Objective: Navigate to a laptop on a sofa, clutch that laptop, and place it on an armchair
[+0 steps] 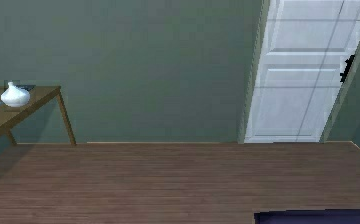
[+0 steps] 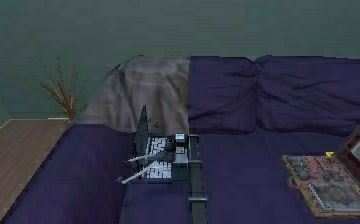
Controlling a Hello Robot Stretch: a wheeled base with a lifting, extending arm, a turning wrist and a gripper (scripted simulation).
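Two views are coming through to me, and I am taking the forward one first. It is looking at a green wall [image 1: 138, 60] with a white door [image 1: 303, 70] on the view's right. A wooden table [image 1: 43, 100] at the left edge is carrying a small white jug-like thing [image 1: 15, 96]. Plank floor [image 1: 168, 180] is running across the bottom, and a dark blue strip [image 1: 313, 217] is poking in at the lower right, probably the sofa's edge.

In the arm side view I am looking across the sofa [image 2: 78, 180], dark blue, with a grey blanket [image 2: 148, 90] hanging over its back and dry twigs [image 2: 60, 85] standing past its left end. The laptop [image 2: 143, 125] is sitting on the seat cushion near the middle, its dark screen standing up. The arm [image 2: 196, 190] is rising from the bottom edge and the gripper [image 2: 125, 171] is pointing toward the view's left, its fingers [image 2: 140, 158] lying right at the laptop's base, just below the screen in the picture. I am reading the laptop's long side as running away from the robot, across the line of the fingers, though the base is hard to make out behind the gripper. The fingers are spread apart. I cannot tell whether they are holding anything, since the laptop is resting on the cushion. A red-rimmed box [image 2: 323, 180] is lying well apart at the right.
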